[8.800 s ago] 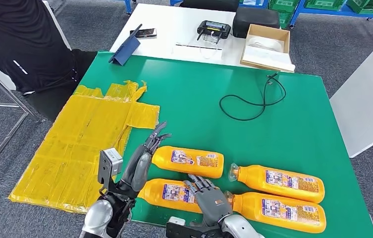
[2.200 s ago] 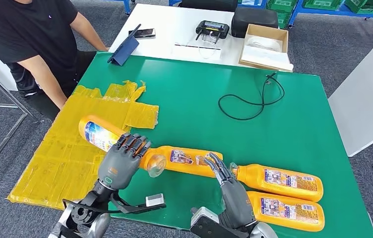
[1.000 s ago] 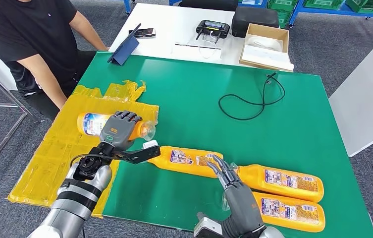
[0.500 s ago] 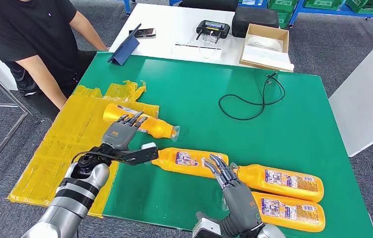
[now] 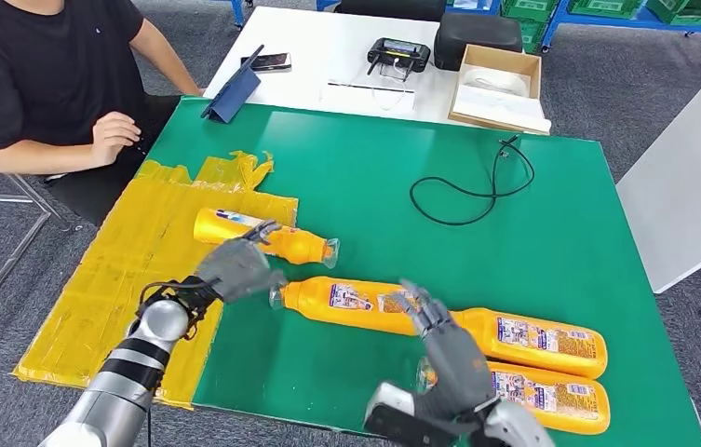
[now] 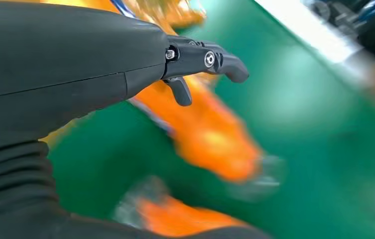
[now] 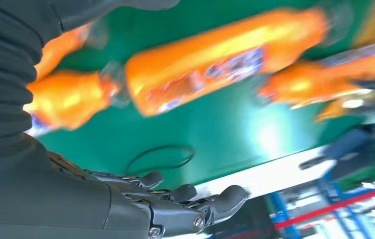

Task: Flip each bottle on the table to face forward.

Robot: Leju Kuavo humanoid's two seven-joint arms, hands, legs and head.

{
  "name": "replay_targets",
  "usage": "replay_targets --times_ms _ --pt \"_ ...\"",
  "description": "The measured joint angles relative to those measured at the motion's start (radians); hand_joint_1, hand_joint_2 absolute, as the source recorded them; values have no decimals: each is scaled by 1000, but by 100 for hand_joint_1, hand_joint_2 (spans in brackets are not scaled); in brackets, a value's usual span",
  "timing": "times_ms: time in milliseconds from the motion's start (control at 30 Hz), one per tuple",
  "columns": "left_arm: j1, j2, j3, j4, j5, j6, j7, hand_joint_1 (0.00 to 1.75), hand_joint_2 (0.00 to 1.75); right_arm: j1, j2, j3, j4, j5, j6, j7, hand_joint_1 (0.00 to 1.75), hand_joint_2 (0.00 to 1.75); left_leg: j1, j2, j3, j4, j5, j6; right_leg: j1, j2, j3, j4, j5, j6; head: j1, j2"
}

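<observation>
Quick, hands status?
Left hand: open, holding nothing, beside the bottle on the yellow sheet.
Right hand: open, empty.

Open green table [image 5: 374,158] beyond the bottles [image 5: 356,303] — only a black cable [image 5: 477,191] lies there.

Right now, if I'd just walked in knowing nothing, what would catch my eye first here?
Probably the four bright orange bottles lying on their sides on the green table: one partly on the crumpled yellow sheet, the rest towards the near edge. Next, the two metal hands: the left hand beside that first bottle, the right hand over the others with fingers apart.
</observation>
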Motion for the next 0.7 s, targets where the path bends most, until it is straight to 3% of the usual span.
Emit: replay_targets --times_ms 133,200,467,700 --pt "27 -43 77 -83 348 -93 59 0 0 -117 20 -58 89 61 76 41 0 175 0 0 0 0 2 1 0 0 0 0 1 2 0 0" --pt "41 -60 97 -119 439 -104 78 0 0 -173 34 -80 144 77 94 52 0 175 -1 -1 0 0 2 1 -1 -1 0 0 2 3 0 0" --pt "107 -88 109 -215 607 -106 111 0 0 -303 90 -120 320 129 140 77 0 175 0 -1 -1 0 3 1 0 -1 0 0 2 3 0 0" --pt "120 -89 82 -247 651 -105 121 0 0 -384 138 -138 458 121 162 80 0 175 0 -3 -1 0 3 1 -1 -2 0 0 2 3 0 0"
